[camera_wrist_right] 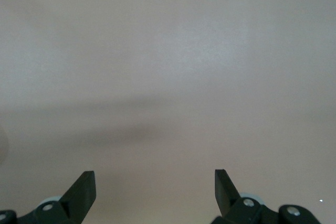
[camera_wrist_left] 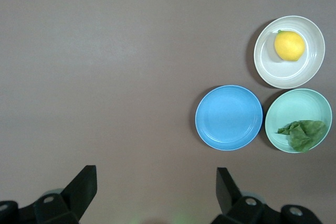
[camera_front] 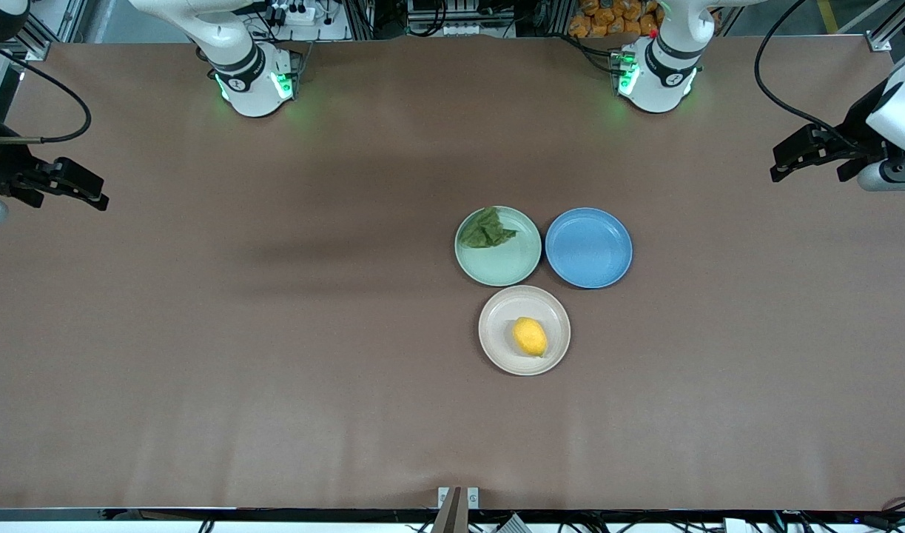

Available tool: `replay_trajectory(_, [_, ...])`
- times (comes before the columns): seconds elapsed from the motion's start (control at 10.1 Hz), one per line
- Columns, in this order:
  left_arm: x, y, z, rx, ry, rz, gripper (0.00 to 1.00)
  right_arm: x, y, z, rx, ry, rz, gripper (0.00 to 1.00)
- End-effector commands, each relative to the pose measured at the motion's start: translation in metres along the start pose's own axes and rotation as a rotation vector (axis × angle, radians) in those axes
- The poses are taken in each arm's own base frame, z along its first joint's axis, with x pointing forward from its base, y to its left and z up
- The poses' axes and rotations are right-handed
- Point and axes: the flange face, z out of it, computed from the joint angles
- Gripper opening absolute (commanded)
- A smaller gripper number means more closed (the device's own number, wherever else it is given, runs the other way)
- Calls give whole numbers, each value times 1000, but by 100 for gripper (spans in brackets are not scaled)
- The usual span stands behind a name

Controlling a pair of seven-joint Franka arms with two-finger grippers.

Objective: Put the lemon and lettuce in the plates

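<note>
From the front, the lettuce [camera_front: 486, 229] lies in the mint plate [camera_front: 498, 260], the lemon [camera_front: 530, 337] in the beige plate [camera_front: 524, 330] at its 5 o'clock, a blue plate [camera_front: 588, 247] at its 3 o'clock; both arms wait at the table's ends. The left gripper [camera_wrist_left: 156, 183] hangs over bare table [camera_wrist_left: 105, 77], jaws wide, empty. The right gripper [camera_wrist_right: 155, 182] likewise.

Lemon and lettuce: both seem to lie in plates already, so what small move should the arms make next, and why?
Probably none beyond waiting. The lemon rests in the beige plate and the lettuce in the mint plate; the blue plate holds nothing. The left gripper and the right gripper hang open and empty at the table's ends, so the task looks done.
</note>
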Motion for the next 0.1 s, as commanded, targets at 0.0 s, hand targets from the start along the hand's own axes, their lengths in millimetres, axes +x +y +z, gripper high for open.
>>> replay_trajectory(0.0, [-1, -2, -6, 23, -2, 3, 100, -1, -1, 1, 19, -17, -8, 100])
